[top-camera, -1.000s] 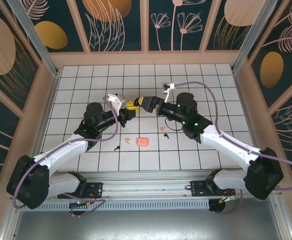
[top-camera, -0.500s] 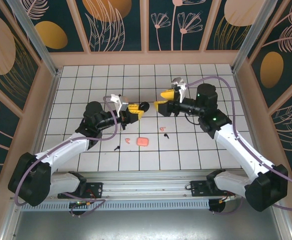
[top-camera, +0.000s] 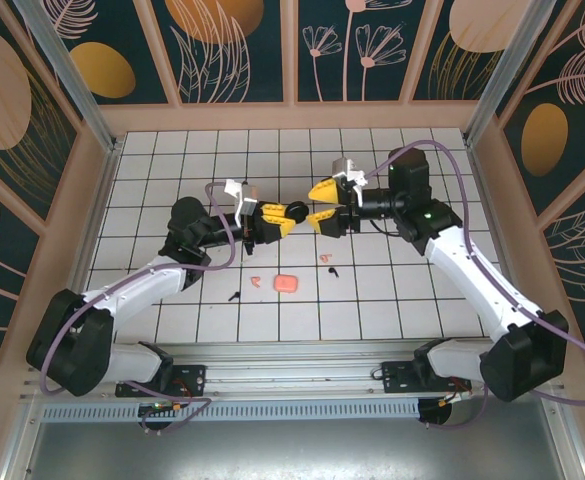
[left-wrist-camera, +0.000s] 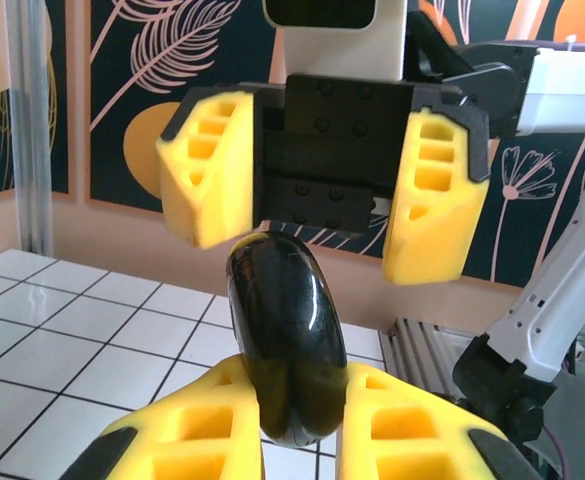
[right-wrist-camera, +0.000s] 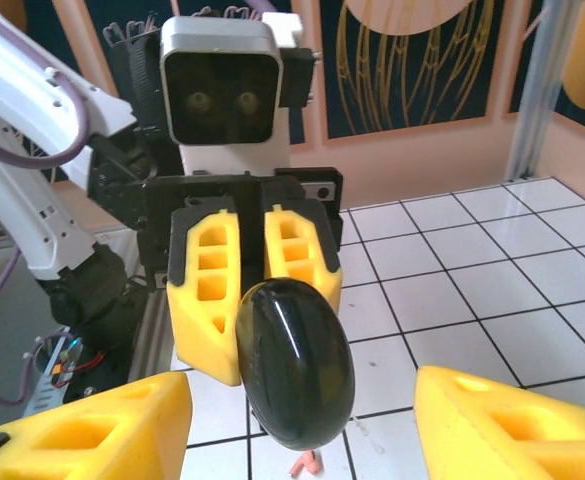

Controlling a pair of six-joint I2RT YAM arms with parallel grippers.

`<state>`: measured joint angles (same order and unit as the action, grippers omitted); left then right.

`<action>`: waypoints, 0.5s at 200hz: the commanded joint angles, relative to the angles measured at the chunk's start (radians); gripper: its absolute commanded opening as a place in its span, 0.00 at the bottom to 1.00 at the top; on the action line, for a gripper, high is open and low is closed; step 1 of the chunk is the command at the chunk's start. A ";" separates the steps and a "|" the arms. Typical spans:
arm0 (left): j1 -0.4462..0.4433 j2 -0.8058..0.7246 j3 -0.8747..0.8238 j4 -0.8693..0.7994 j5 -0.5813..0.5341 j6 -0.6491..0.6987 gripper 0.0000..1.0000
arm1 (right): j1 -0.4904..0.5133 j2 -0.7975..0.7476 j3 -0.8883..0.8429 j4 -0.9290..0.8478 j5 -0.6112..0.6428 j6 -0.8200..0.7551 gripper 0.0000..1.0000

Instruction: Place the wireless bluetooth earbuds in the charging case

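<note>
— Above the middle of the tiled table (top-camera: pixel 152 160), your left gripper (top-camera: pixel 282 214) is clamped tight on the black charging case (left-wrist-camera: pixel 277 340), which is held clear of the tiles.
— Your right gripper (top-camera: pixel 318 205) faces it, jaws spread wide on either side of that case, gripping nothing.
— Down on the tiles lies the pink charging case (top-camera: pixel 286 284). The left pink earbud (top-camera: pixel 256 280) sits just beside it, and the left black earbud (top-camera: pixel 234 296) is nearer your left arm.
— The right pink earbud (top-camera: pixel 325 257) and right black earbud (top-camera: pixel 333 270) lie close together.
</note>
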<state>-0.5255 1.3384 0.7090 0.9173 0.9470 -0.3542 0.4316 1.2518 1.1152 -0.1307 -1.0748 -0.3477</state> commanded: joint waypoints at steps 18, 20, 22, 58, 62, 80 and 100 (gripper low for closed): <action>0.003 -0.002 0.047 0.093 0.049 -0.050 0.16 | -0.007 0.032 0.052 -0.040 -0.121 -0.047 0.55; 0.004 -0.003 0.046 0.093 0.050 -0.051 0.16 | -0.006 0.034 0.054 -0.040 -0.125 -0.046 0.55; 0.004 -0.002 0.046 0.096 0.049 -0.052 0.16 | -0.005 0.036 0.057 -0.039 -0.129 -0.044 0.55; 0.003 -0.009 0.047 0.110 0.050 -0.068 0.15 | -0.003 0.085 0.106 -0.049 -0.179 -0.037 0.50; 0.003 -0.009 0.048 0.108 0.050 -0.068 0.15 | -0.003 0.091 0.112 -0.053 -0.186 -0.038 0.49; 0.003 -0.012 0.047 0.103 0.048 -0.070 0.15 | -0.002 0.110 0.132 -0.064 -0.213 -0.042 0.43; 0.003 -0.015 0.043 0.099 0.042 -0.068 0.15 | -0.001 0.122 0.147 -0.087 -0.221 -0.059 0.35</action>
<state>-0.5255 1.3380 0.7300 0.9699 0.9726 -0.4061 0.4316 1.3563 1.2175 -0.1818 -1.2381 -0.3771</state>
